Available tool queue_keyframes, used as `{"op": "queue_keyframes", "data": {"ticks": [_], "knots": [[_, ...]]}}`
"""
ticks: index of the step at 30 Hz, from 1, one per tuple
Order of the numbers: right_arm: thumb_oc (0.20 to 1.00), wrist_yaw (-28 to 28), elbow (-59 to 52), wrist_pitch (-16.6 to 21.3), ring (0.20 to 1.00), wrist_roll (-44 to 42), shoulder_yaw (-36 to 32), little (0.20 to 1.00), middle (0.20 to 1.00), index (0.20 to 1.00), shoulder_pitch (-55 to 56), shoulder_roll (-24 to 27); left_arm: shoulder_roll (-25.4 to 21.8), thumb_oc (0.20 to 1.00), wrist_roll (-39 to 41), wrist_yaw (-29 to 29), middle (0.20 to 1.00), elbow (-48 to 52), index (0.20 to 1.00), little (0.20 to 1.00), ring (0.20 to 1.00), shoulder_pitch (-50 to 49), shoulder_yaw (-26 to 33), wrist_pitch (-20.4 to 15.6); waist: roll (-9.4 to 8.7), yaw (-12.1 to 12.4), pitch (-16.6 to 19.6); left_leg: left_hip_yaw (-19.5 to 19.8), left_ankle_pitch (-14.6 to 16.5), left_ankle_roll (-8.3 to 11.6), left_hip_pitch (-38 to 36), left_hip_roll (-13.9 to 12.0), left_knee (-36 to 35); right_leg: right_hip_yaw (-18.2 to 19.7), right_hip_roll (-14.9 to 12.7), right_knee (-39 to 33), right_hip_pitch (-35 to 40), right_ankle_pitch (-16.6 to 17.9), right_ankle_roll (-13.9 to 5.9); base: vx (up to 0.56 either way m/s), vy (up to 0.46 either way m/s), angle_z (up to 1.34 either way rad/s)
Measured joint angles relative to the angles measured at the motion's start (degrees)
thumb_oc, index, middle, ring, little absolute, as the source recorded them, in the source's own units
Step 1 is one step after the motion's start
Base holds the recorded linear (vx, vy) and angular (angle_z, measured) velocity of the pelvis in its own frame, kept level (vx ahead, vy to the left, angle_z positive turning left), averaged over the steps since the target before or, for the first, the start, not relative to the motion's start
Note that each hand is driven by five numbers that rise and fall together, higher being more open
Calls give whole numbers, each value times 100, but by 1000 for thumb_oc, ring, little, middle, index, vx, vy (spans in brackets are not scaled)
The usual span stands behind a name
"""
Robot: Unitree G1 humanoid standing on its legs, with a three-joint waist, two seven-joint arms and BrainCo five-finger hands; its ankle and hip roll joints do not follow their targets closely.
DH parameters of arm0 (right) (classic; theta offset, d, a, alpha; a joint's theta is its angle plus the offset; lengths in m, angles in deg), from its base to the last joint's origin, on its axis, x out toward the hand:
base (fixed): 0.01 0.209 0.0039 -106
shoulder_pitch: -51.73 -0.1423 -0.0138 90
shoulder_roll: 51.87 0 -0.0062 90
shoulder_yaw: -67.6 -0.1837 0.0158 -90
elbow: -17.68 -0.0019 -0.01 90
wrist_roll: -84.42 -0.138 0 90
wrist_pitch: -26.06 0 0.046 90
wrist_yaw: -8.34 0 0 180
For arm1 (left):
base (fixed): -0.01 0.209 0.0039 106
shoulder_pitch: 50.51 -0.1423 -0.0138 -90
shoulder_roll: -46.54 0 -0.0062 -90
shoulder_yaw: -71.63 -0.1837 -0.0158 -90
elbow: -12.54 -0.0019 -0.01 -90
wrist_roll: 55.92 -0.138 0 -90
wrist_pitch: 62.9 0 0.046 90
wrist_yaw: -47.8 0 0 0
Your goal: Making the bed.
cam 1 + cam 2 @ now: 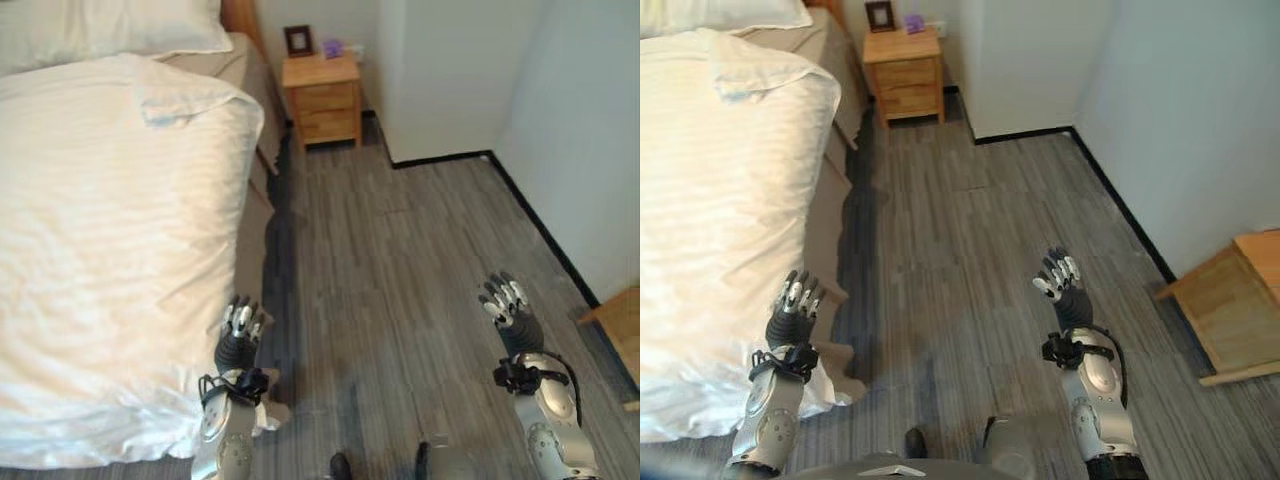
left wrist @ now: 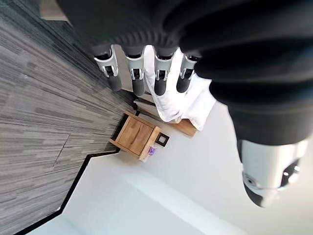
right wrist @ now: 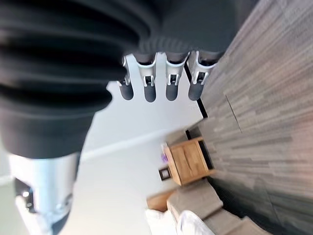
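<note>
The bed (image 1: 255,235) runs along the left of the scene, with a white duvet (image 1: 110,250) spread over most of it and its near right corner hanging off the mattress edge down towards the grey plank floor (image 1: 400,270). A white pillow (image 1: 110,25) lies at the far end by the headboard. The left hand (image 1: 240,325) is raised just beside that hanging duvet edge, fingers straight and loosely spread, holding nothing; it is carried along as the robot moves beside the bed, and the duvet's right side looks uneven and the far corner is rumpled. The right hand (image 1: 505,300) hangs over bare floor well to the right of the bed, fingers likewise straight and slightly spread, empty, and looks idle for now. A wooden nightstand (image 1: 322,95) stands at the far end just right of the bed, carrying a small dark picture frame (image 1: 298,40) and a little purple object (image 1: 333,48). The right eye view adds a second piece of wooden furniture (image 1: 1240,300) against the right wall, which the left eye view shows only as a sliver at its edge. Both wrist views confirm the straight, unclenched fingers (image 2: 134,73) and look past them to the nightstand.
</note>
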State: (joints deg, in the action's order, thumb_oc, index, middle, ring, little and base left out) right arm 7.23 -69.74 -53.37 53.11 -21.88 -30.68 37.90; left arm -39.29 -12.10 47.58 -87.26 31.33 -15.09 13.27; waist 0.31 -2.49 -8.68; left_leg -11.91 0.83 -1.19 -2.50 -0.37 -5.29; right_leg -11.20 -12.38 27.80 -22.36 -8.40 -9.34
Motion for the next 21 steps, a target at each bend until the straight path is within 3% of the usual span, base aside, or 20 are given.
{"op": "queue_keyframes", "data": {"ticks": [3, 4, 6, 7, 9, 10, 11, 12, 13, 14, 15, 16, 17, 18, 20, 21], "knots": [[1000, 77, 4, 10, 1000, 2, -28, 1000, 1000, 1000, 59, 0, -65, 1000, -1, 7, 1000, 11, 1000, 1000, 1000, 3, 107, -26, -47, -131, -15, 91, 49, 73, 115, -82, 79, 75, 187, -1192, -6, 213, -17, 550, -130, 26], [1000, 94, -17, 13, 1000, 53, -54, 1000, 1000, 1000, 33, 3, -54, 1000, -8, 75, 1000, -10, 1000, 1000, 1000, 79, 194, -57, 36, -231, -68, 244, 127, 170, 199, -248, 205, 125, 361, -1615, 101, 620, -2, 711, -194, 32], [1000, 100, -15, 8, 1000, 195, -77, 1000, 1000, 1000, 43, 8, -66, 1000, -11, 130, 1000, -2, 1000, 1000, 1000, 184, 189, -113, 138, -300, -113, 355, 155, 222, 178, -418, 204, -32, 527, -1868, 279, 921, 14, 653, -200, 38], [1000, 90, -9, 4, 1000, 218, -75, 1000, 1000, 1000, 100, 21, 11, 1000, -24, 161, 1000, 12, 1000, 1000, 1000, 219, 176, -131, 232, -377, -138, 523, 207, 399, 24, -587, 225, -226, 639, -1879, 551, 1058, 190, 379, -149, 39], [1000, 59, 157, -18, 1000, 231, 0, 1000, 1000, 1000, 112, 131, 24, 1000, -29, 134, 1000, 72, 1000, 1000, 1000, 131, 88, -131, 250, -475, -148, 641, 229, 408, -245, -745, 443, -313, 825, -1613, 843, 669, 782, 542, -333, 29], [1000, 59, 182, -4, 1000, 215, -49, 1000, 1000, 1000, 110, 133, 25, 1000, -16, 113, 1000, 50, 1000, 1000, 1000, 121, 102, -148, 109, -485, -75, 775, 185, 490, -39, -718, 1128, -357, 808, -1585, 988, 466, 976, 559, -419, 23], [1000, 61, 220, 6, 1000, 149, -132, 1000, 1000, 1000, 60, 122, 38, 1000, 15, 102, 1000, 50, 1000, 1000, 1000, 171, 111, -147, -21, -479, -89, 827, 174, 519, 539, -730, 2249, -406, 800, -1585, 1083, 360, 1041, 562, -431, 24], [1000, 64, 246, 5, 1000, 96, -209, 1000, 1000, 1000, 19, 122, 75, 1000, 30, 101, 1000, 68, 1000, 1000, 1000, 238, 119, -161, -90, -435, -95, 865, -23, 758, 1076, -779, 3231, -398, 815, -1533, 1122, 268, 1115, 342, -230, 10], [1000, 66, 253, 30, 1000, 63, -331, 1000, 1000, 1000, 34, 121, 110, 1000, 54, 92, 1000, 31, 1000, 1000, 1000, 262, 78, -192, -233, -268, -71, 990, -849, 894, 1733, -870, 4635, -296, 874, -1583, 1370, 75, 1568, 698, -353, -25], [1000, 67, 249, 46, 1000, -17, -359, 1000, 1000, 1000, 80, 153, 105, 1000, 64, 83, 1000, 43, 1000, 1000, 1000, 112, 38, -176, -338, -108, -116, 945, -1050, 868, 1863, -918, 5428, -190, 940, -1725, 1721, 85, 1606, 561, -240, -35], [1000, 91, 253, 56, 1000, -16, -348, 1000, 1000, 1000, 64, 144, 92, 1000, 95, 78, 1000, 42, 1000, 1000, 1000, 50, 40, -174, -400, -41, -100, 896, -925, 900, 1947, -910, 5495, -138, 953, -1839, 1912, 41, 1576, 535, -144, -22], [1000, 107, 243, 62, 1000, -15, -355, 1000, 1000, 1000, 105, 138, 84, 1000, 105, 52, 1000, 47, 1000, 1000, 1000, 60, 68, -175, -470, 5, -81, 690, -727, 818, 2009, -863, 5449, -89, 953, -2027, 2093, -86, 1683, 587, -26, -8], [1000, 138, 261, 63, 1000, -15, -364, 1000, 1000, 1000, 26, 181, 100, 1000, 109, 3, 1000, 93, 1000, 1000, 1000, 77, 82, -191, -563, 106, -110, 371, -517, 820, 2209, -803, 5245, -3, 985, -2196, 2323, 11, 1512, 781, -25, -21], [1000, 142, 266, 62, 1000, -16, -357, 1000, 1000, 1000, -87, 166, 148, 1000, 119, -31, 1000, 111, 1000, 1000, 1000, 80, 158, -191, -564, 235, -129, 134, -214, 755, 2263, -631, 4452, 110, 1037, -2581, 2674, -13, 1402, 606, -3, -35], [1000, 132, 280, 56, 1000, -14, -283, 1000, 1000, 1000, -184, 193, 195, 1000, 269, -24, 1000, 111, 1000, 1000, 1000, 32, 170, -190, -559, 327, -142, 87, -207, 677, 2358, -414, 3555, 99, 1125, -2865, 3108, 68, 1350, 433, 30, -30], [1000, 118, 260, 60, 1000, -18, -172, 1000, 1000, 1000, -186, 201, 193, 1000, 328, -23, 1000, 110, 1000, 1000, 1000, -47, 172, -193, -539, 434, -100, -25, -282, 557, 2466, -267, 2956, 73, 1205, -3004, 3396, -70, 1132, 885, 59, -41]]}}
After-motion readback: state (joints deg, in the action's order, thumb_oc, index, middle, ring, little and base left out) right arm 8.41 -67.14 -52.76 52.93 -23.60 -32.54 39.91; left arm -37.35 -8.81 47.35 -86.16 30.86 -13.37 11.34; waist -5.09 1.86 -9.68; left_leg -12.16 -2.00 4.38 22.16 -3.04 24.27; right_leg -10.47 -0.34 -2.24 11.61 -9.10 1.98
